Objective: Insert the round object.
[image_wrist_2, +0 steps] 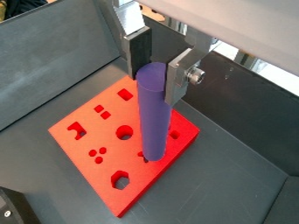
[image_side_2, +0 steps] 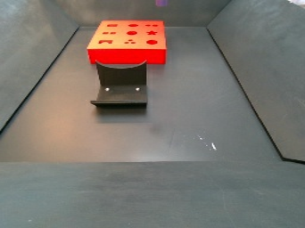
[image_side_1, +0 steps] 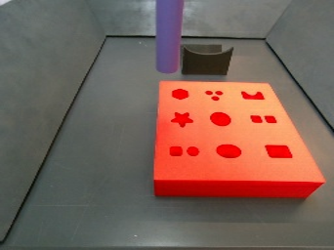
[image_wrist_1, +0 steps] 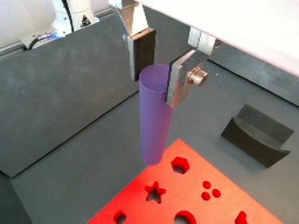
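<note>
The round object, a long smooth purple rod [image_wrist_1: 152,118], hangs upright with its upper end clamped in my gripper [image_wrist_1: 158,79]; both wrist views show this, and the gripper [image_wrist_2: 156,77] is shut on the rod [image_wrist_2: 155,114]. The red block [image_side_1: 235,137] with several shaped holes lies flat on the floor, and one hole [image_side_1: 221,119] is round. In a side view the rod [image_side_1: 169,34] hangs in the air above the floor, just beyond the block's far left corner. The gripper itself is out of frame in both side views.
The dark fixture [image_side_1: 205,59] stands on the floor behind the red block and also shows in a wrist view [image_wrist_1: 257,133] and in a side view [image_side_2: 120,85]. Grey walls [image_side_1: 65,88] enclose the dark floor on all sides.
</note>
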Motion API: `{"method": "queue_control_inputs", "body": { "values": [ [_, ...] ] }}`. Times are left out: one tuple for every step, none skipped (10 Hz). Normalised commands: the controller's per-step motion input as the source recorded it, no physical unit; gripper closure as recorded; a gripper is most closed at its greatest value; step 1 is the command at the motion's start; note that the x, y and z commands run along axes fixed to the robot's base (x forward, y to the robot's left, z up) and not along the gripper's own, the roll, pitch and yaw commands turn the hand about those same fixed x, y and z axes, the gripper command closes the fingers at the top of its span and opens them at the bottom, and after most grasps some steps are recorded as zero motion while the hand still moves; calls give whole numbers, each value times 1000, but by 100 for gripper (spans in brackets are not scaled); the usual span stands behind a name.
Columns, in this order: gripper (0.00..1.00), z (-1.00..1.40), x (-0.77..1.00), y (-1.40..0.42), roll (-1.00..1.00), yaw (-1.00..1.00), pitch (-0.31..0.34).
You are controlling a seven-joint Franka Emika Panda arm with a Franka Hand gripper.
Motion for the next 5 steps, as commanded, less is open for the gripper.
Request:
{"method": "queue_control_inputs", "body": {
  "values": [
    [100,-137,331,0,0,34,0],
    [100,-434,929,-354,137,0,-74],
    [100,-460,994,-183,20,0,-120],
    [100,-454,1000,-69,0,0,-126],
    [100,-431,1000,-11,0,0,-131]
  ]
}}
